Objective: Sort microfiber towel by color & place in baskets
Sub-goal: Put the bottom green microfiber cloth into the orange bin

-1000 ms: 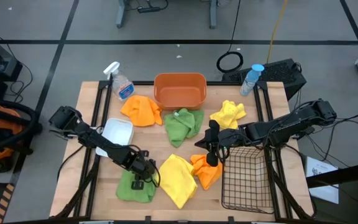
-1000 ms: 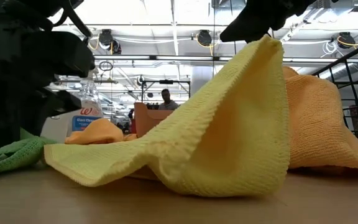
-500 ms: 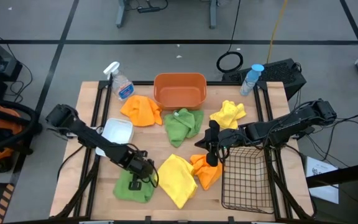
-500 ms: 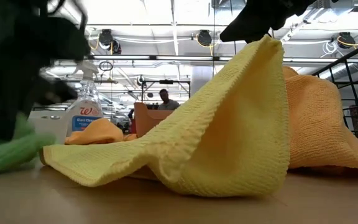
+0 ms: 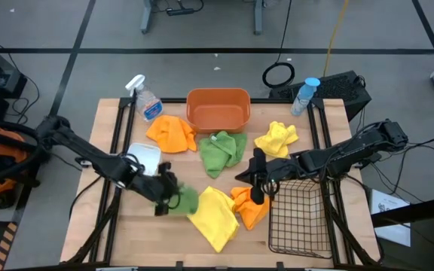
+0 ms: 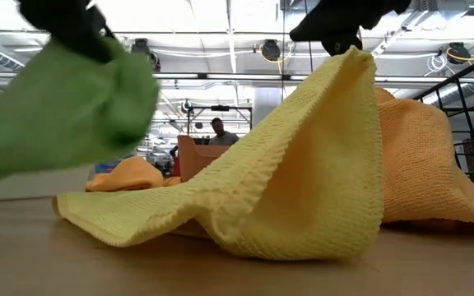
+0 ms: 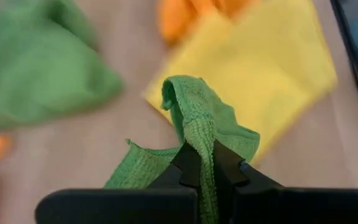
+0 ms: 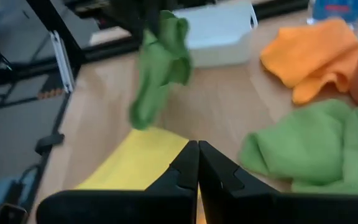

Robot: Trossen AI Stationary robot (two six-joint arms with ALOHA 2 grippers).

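One green towel (image 5: 184, 200) hangs clear of the table, pinched in the left gripper (image 5: 164, 197), its jaws clamped on a fold, beside the white bin (image 5: 143, 159).

The yellow towel (image 5: 214, 217) lies at the towel's 3 o'clock, the orange tub (image 5: 218, 109) toward 12, the black mesh basket (image 5: 298, 217) farther right. The right gripper (image 5: 256, 194), fingers pressed together, seemingly empty, hovers over an orange towel (image 5: 249, 205).
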